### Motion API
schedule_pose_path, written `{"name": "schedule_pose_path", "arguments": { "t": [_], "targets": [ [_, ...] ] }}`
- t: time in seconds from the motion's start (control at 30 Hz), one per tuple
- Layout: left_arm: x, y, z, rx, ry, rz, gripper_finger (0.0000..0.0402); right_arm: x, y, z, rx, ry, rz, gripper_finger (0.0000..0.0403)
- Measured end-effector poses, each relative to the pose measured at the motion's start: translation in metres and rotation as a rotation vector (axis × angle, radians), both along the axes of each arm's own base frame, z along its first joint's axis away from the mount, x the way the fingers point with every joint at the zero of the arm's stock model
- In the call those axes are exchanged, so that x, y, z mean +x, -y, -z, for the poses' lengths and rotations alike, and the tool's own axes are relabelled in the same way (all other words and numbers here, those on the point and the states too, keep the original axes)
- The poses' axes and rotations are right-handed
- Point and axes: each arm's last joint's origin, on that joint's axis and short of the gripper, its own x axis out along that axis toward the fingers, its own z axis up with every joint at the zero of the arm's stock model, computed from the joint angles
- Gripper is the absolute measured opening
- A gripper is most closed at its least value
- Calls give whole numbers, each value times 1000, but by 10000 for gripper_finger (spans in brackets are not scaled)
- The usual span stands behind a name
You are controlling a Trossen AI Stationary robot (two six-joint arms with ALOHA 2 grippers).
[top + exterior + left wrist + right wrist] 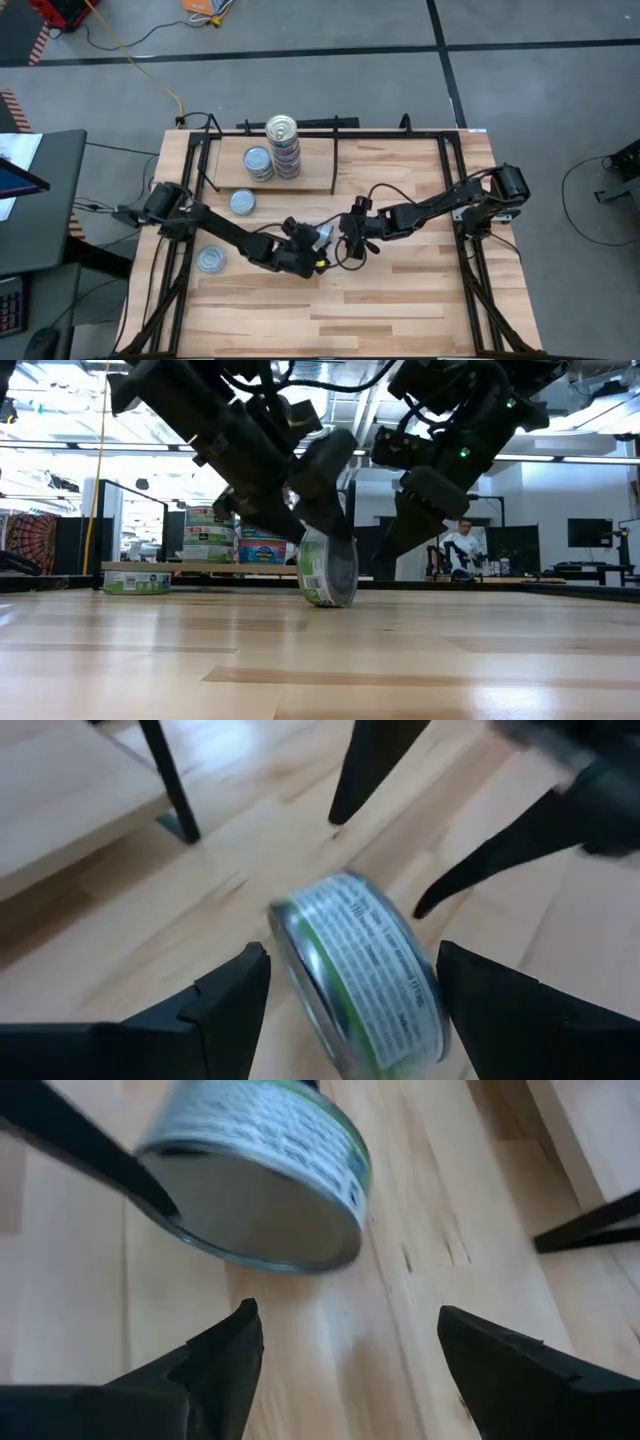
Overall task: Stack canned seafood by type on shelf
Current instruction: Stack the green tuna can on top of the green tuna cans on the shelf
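Mid-tabletop, a rigid, smooth tin [328, 568] stands on edge, apt to roll; left pincer [345, 995] and right pincer [345, 1345] both gape, best gripping across its rim.

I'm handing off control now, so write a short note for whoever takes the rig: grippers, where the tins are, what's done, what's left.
Left gripper: open, fingers either side of a green-label tin on its edge at table centre; grip not confirmed.
Right gripper: open, empty, facing that tin from the other side.
Shelf: one tall stack and a shorter one beside it.
Loose tins on the table: one just in front of the shelf, one near the left edge.
Left: sort and stack the tipped tin and both loose ones.
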Motion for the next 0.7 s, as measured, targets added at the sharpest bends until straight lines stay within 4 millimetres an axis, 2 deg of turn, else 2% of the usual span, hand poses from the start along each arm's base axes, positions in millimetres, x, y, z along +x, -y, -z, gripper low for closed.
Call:
{"name": "schedule_pose_path", "arguments": {
  "t": [0.17,0.33,0.47,0.63,0.7],
  "targets": [
    [6,-4,10,-12,-54,-18,277,2,-1,-1,8,26,3,325],
    [3,-8,14,-1,-113,-14,267,1,-1,-1,9,21,5,325],
    [3,-9,14,53,-163,39,222,1,-2,-1,8,19,1,325],
    [-1,-10,17,118,-236,106,134,0,-2,0,12,0,-2,325],
    [-3,-10,13,106,-270,158,126,-4,-1,-1,17,-24,3,325]
  ]
}}
